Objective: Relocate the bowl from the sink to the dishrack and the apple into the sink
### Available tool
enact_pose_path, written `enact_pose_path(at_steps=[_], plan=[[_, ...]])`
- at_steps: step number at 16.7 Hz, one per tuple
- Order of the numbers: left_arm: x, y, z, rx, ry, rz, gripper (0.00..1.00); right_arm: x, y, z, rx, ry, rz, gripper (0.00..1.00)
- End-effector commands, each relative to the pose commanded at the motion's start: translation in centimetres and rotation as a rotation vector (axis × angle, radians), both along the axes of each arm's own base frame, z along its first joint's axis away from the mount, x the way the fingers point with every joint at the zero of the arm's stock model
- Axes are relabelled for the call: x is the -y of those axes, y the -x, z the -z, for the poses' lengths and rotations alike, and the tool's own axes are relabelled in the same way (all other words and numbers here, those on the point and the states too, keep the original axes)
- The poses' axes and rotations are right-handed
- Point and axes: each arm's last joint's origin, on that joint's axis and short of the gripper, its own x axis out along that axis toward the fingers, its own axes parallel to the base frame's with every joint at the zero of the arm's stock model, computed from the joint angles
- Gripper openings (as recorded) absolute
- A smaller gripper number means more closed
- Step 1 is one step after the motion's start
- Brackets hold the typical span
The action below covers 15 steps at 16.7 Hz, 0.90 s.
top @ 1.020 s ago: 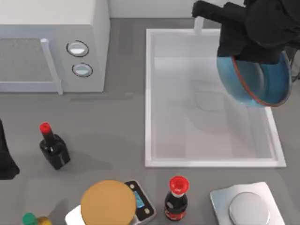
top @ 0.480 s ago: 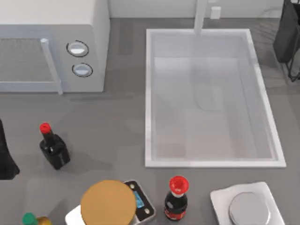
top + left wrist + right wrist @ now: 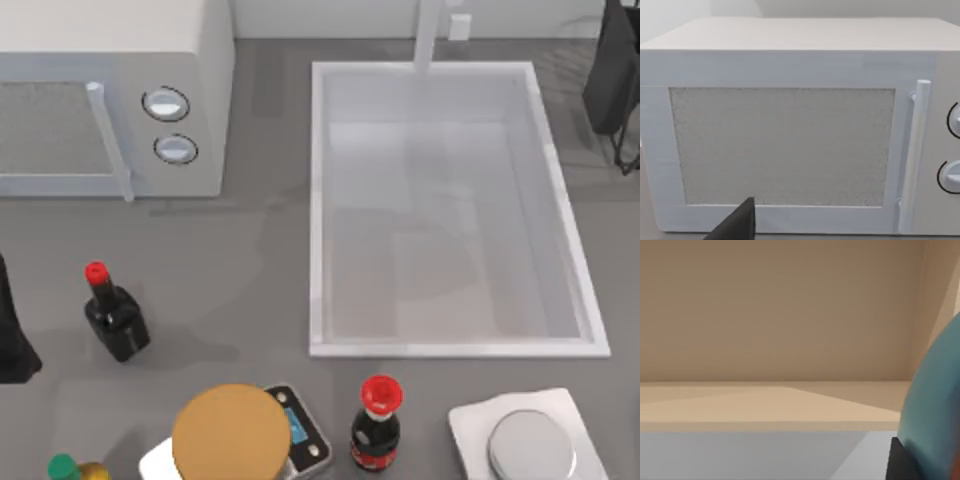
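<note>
One blue bowl (image 3: 935, 405) against right hand (image 3: 900, 460).

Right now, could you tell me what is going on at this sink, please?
The sink holds nothing; the bowl is out of it, showing close beside the right arm's wrist camera. That arm is at the table's far right edge, apparently taking the bowl toward the dishrack. The left arm sits parked at the left edge, facing the microwave. Bottles and a scale stand in front.

microwave (image 3: 110, 95) far-left | sink (image 3: 318, 200) right of it | bottles (image 3: 375, 425) – scale (image 3: 300, 430) in front
</note>
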Motion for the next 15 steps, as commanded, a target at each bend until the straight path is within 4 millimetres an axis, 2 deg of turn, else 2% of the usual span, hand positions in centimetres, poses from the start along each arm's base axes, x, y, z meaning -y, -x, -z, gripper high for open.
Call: enact_pose_path(at_steps=[5, 7, 10, 15], plan=[[0.0, 0.0, 0.0, 0.0, 0.0, 0.0, 1.0, 0.0, -0.2, 0.1, -0.005, -0.003, 0.0, 0.0], [0.0, 0.0, 0.0, 0.0, 0.0, 0.0, 1.0, 0.3, -1.2, 1.0, -0.011, -0.006, -0.001, 0.0], [0.0, 0.0, 0.0, 0.0, 0.0, 0.0, 1.0, 1.0, -4.0, 4.1, -0.018, -0.008, 0.0, 0.0], [0.0, 0.0, 0.0, 0.0, 0.0, 0.0, 1.0, 1.4, -8.5, 11.9, 0.016, 0.005, 0.0, 0.0]])
